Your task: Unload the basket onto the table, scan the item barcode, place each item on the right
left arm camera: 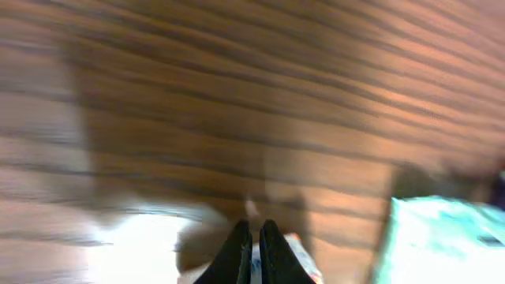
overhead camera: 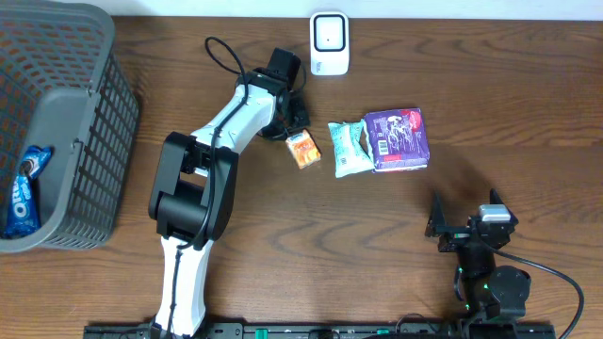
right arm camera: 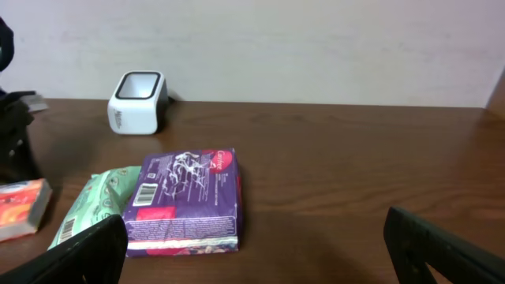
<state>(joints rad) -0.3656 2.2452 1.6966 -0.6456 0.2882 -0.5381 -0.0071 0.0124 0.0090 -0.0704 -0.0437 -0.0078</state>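
Left end effector [left arm camera: 252, 231], perhaps touching packet [overhead camera: 303, 150]

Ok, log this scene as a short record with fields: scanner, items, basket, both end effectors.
scanner: white, at the table's far edge
items: orange packet, green packet, purple packet, in a row mid-table
basket: grey, at left, blue cookie pack inside
left end effector: shut, at the orange packet; hold unclear
right end effector: open, empty, near edge
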